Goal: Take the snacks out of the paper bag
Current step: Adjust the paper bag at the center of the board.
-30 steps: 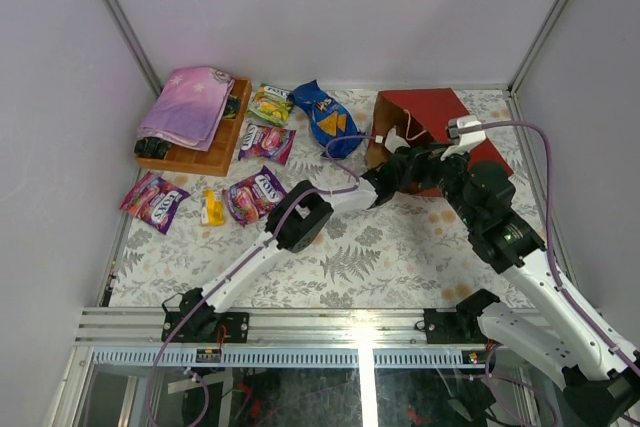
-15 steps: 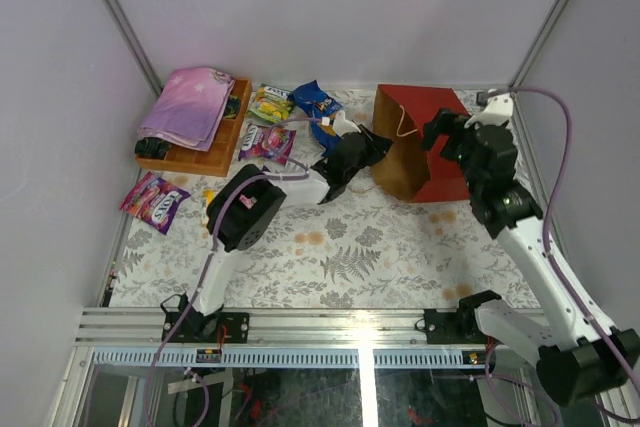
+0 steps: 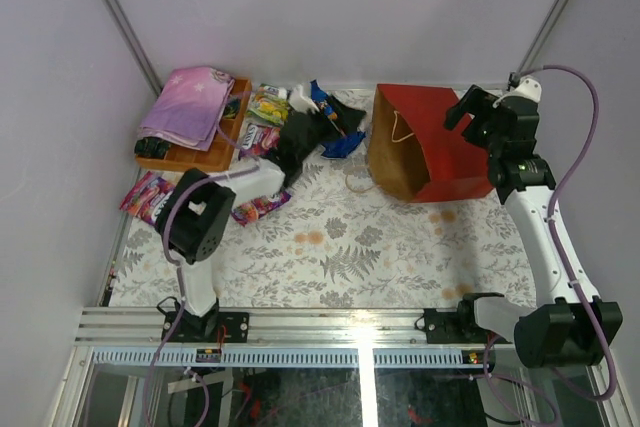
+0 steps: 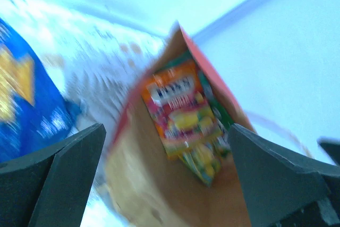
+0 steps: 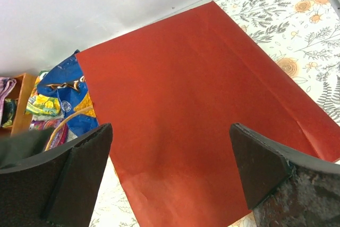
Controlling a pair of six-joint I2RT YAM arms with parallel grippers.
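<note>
Snacks [image 4: 183, 112] lie inside paper bag [image 4: 159, 195], left fingers [image 4: 58, 179] spread before rim

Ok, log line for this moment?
left gripper open, facing paper bag | right gripper open above it | orange packet, green packet inside | chip bag outside

- Paper bag [image 3: 430, 142] lies on its side on the right half of the table [image 3: 400, 247], mouth facing left.
- Inside it there's a candy packet [image 4: 179, 111], with a second packet [image 4: 204, 164] partly under it.
- Chip bag [image 5: 66, 81] sits just left of the mouth.
- Wooden tray [image 3: 218, 154] is far left, with a folded cloth [image 3: 188, 105] on it.
- Third packet [image 3: 268, 107] lies between tray and chip bag.
- Fourth packet [image 3: 150, 195] lies in front of the tray.
</note>
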